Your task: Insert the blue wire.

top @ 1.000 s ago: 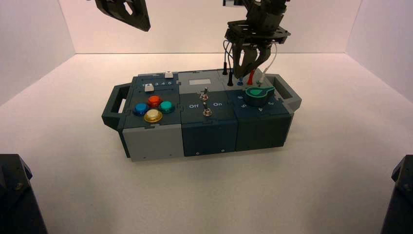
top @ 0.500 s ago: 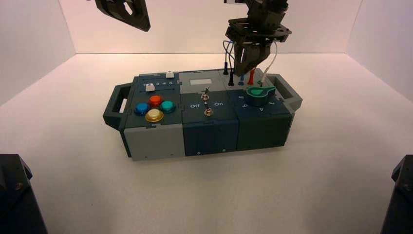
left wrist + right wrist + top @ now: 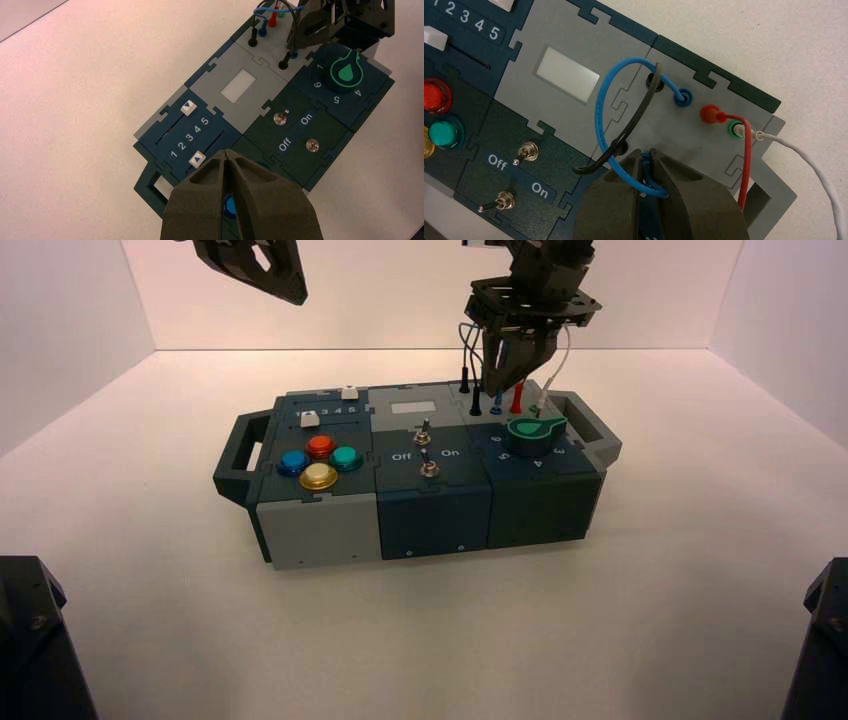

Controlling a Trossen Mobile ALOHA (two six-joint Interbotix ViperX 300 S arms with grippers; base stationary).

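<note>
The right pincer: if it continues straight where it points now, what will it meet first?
The right pincer, holding the blue wire's plug at the box's far right, would probably meet the grey panel or a socket there; depth is unclear.

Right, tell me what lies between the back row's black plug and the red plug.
The blue wire's plug, as the right wrist view shows.

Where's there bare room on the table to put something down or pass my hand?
The table is bare in front of the box, and off its right side. It's crowded at the box's back right corner, where the right end effector holds the blue wire.
</note>
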